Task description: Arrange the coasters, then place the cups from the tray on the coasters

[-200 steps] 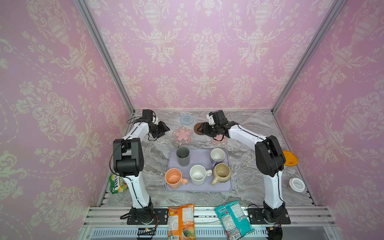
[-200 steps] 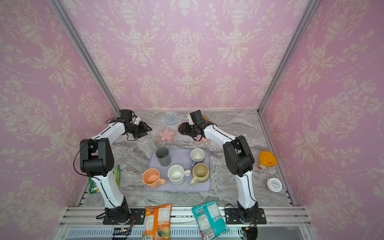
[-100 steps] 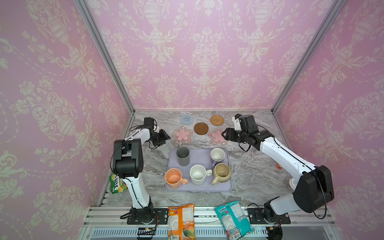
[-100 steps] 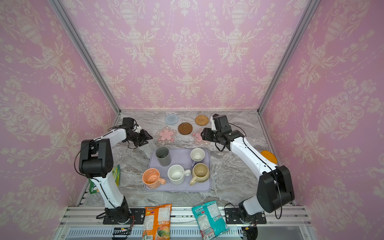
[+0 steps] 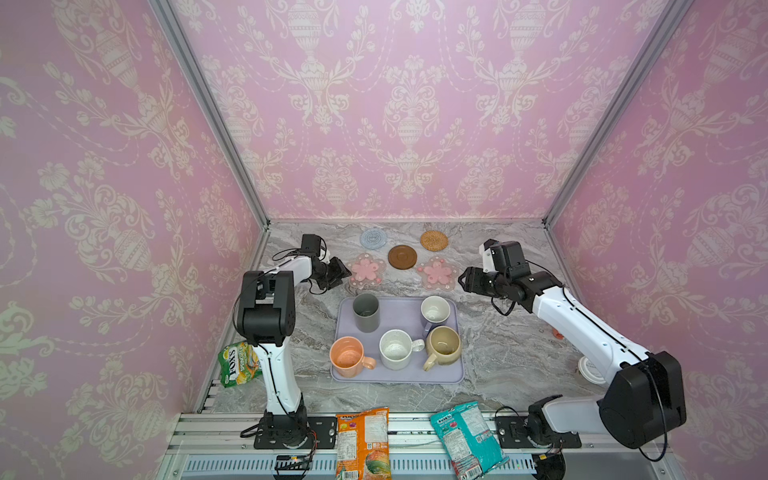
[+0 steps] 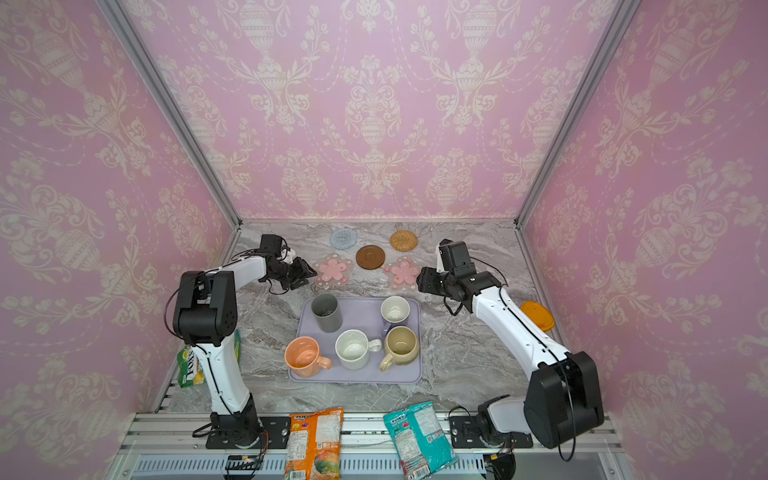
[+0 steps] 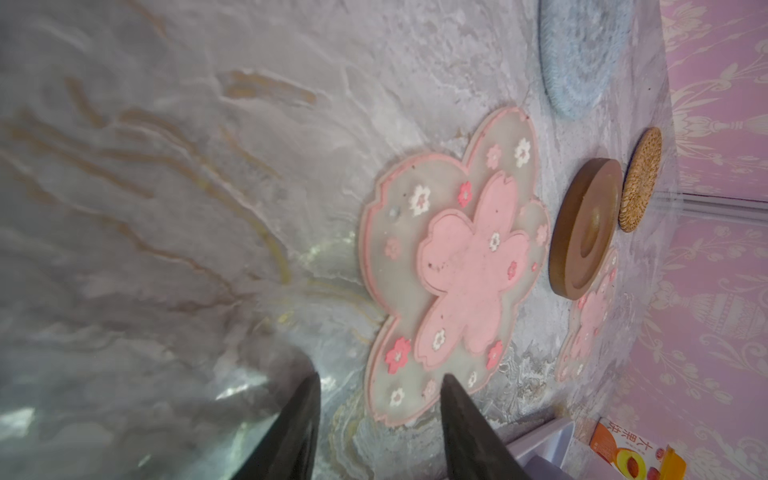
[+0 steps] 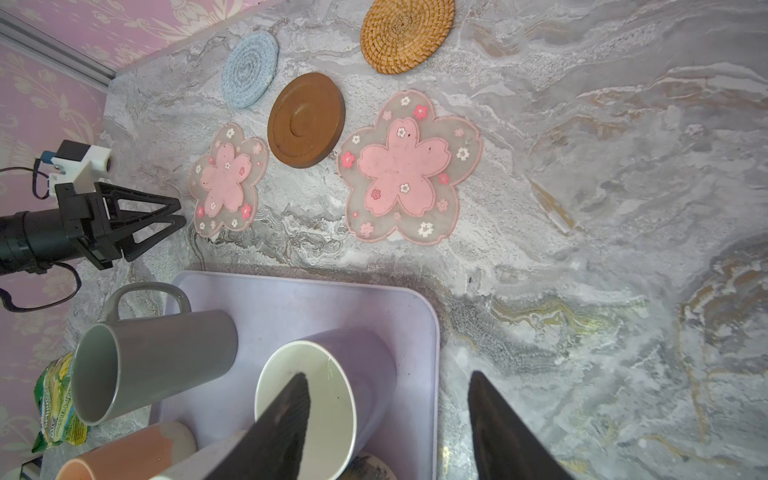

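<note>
While both arms hung low over the grey marbled table, five coasters lay flat in a loose cluster beyond the lavender tray: a grey-blue woven round, a tan rattan round, a dark brown wooden disc with a recessed centre, and two pink flower mats with clear, blossom-dotted edges. All five cups stood upright on the tray: a tall dark grey cup and a lavender cup with a white inside at the far side, then a peach-orange mug, a white speckled mug and a beige-yellow mug along the near side. The left jaws stood apart and empty just beside the left-hand flower mat, and the right jaws, also apart and empty, hung near the right-hand one. A green bag at the table's left edge bore lettering that looked like "FOX'S"; print on the orange packet and teal packet was too small to read
</note>
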Robot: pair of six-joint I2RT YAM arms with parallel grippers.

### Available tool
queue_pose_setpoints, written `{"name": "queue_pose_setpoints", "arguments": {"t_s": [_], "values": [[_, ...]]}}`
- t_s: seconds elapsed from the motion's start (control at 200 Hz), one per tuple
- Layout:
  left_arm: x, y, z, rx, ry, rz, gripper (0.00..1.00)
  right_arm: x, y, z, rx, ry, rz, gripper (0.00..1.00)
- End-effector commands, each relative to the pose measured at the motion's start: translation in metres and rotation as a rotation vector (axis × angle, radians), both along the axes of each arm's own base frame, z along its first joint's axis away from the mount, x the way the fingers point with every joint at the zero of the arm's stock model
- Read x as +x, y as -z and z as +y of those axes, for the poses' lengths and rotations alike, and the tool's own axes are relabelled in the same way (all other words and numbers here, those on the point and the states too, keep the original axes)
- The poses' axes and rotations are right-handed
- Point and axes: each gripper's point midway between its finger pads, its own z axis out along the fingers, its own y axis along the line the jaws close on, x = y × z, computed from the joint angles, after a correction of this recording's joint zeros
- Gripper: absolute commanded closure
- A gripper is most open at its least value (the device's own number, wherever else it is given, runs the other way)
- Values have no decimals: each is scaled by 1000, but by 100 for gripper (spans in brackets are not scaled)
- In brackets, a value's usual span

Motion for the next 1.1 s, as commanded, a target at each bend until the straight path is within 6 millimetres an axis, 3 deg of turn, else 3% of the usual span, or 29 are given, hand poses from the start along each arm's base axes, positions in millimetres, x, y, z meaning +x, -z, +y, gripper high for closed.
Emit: {"name": "queue_pose_setpoints", "arguments": {"t_s": [0.0,0.485,0.871,1.096], "values": [[9,7,-9,0,0,10,51,-3,6,-5,-22,0,4,38],[14,24,-32,-6,29,43,51,-6,20,-8,-21,9,41,37],[16,5,-20,91,66,27,50,-10,26,-13,-28,13,57,37],[18,7,-20,90,69,44,50,-9,32,-9,-1,20,73,37]]}}
